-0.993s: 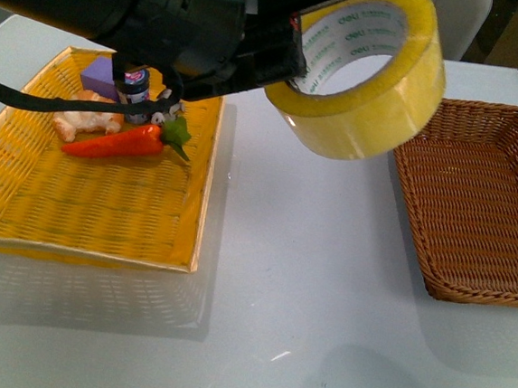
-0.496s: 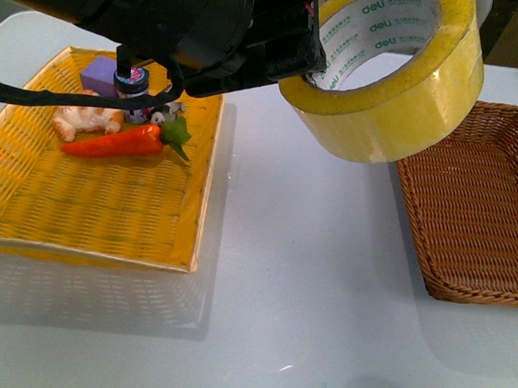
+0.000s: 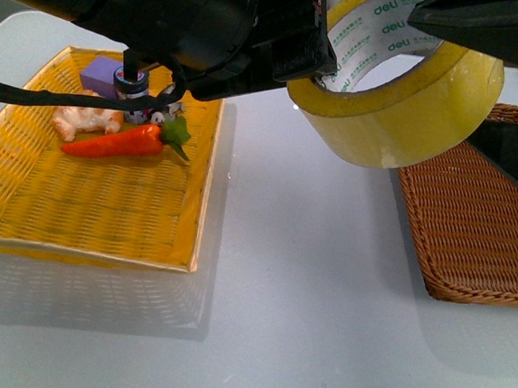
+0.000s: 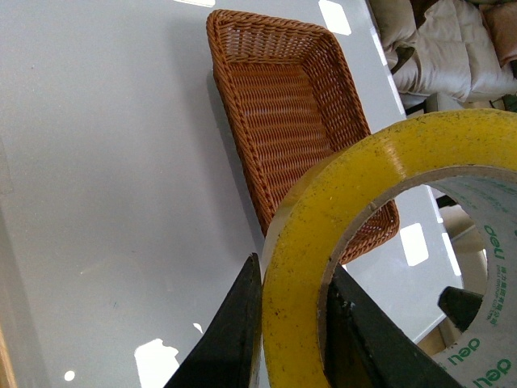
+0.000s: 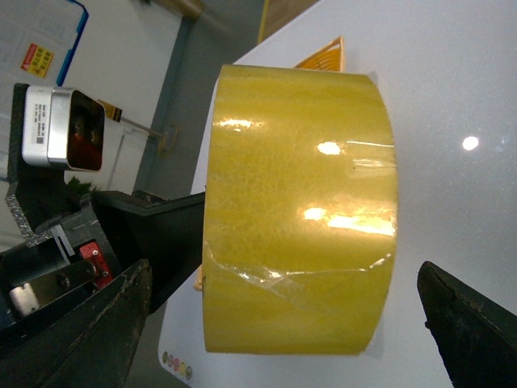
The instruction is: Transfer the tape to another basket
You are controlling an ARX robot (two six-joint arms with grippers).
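Tape (image 3: 402,116) aloft over mid-surface, just short of basket (image 3: 473,231) by the right edge. Left gripper (image 4: 295,339) pinches the roll's wall. Right gripper (image 5: 284,275) spread wide, 2 jaws flanking the roll. Judgement: close right squarely across its width before left lets go.

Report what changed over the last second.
The left hand, gripping the tape, carried it right toward the brown basket. The right hand came into view, open, its fingers straddling the tape without touching. The brown basket, yellow tray and carrot stayed put.
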